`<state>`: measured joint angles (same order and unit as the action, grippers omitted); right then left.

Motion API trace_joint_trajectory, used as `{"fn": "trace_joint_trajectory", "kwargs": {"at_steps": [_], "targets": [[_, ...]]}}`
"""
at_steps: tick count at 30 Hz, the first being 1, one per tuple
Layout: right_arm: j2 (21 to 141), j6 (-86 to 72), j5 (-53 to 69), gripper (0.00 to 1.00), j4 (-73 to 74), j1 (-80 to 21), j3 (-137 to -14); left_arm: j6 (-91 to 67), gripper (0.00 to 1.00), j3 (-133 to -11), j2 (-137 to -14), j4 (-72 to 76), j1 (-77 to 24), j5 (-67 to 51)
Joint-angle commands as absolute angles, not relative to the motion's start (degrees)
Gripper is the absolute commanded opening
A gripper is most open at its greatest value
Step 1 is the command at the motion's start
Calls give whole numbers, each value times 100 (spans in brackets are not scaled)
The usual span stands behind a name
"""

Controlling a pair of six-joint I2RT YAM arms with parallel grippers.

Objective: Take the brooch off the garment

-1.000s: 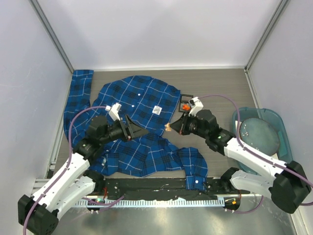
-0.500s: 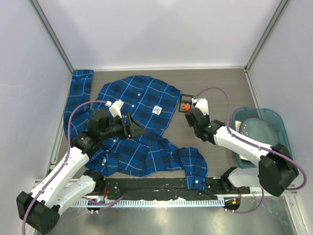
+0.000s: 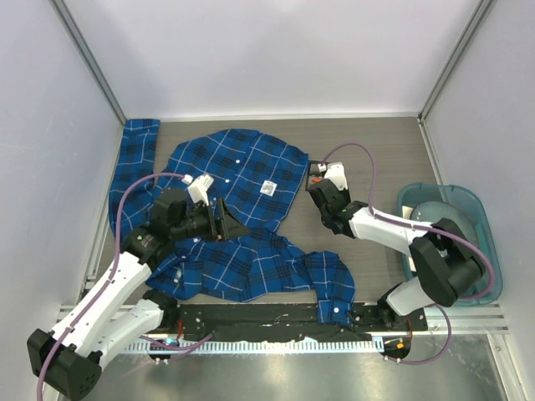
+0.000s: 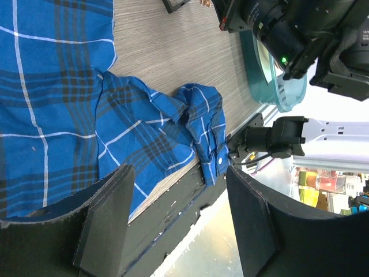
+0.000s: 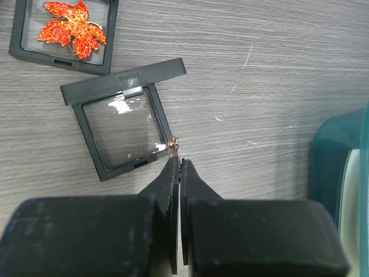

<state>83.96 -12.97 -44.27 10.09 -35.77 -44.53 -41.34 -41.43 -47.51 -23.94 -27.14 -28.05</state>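
Right pincer (image 5: 177, 157) clenched, gold speck (image 5: 174, 141) at its tips — held or not, unclear — hangs over the empty case lid (image 5: 124, 130), likely to put the brooch down in the case, off the garment (image 3: 242, 163); left pincer (image 4: 179, 173) gapes.

The garment (image 3: 242, 167), a blue and navy plaid shirt with thin white lines, lies rumpled but mostly spread over the left half of the table (image 3: 376, 142). One sleeve (image 3: 138, 142) trails to the far left corner, and the white label (image 3: 268, 188) faces up. The brooch (image 5: 174, 140) is probably the tiny gold bit pinched in the right gripper (image 5: 177, 164), right of the shirt.
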Motion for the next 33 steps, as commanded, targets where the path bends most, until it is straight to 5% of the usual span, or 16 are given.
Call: {"fn": "trace_joint_trajectory", "kwargs": {"at_steps": [1, 33], "targets": [[8700, -1090, -4509, 1, 308, -3481, -4737, -3973, 68, -4333, -4614, -2452, -2725, -2821], [9334, -817, -4658, 2, -88, -3375, -4896, -3955, 68, -4245, -4737, -2443, -2725, -2795]]}}
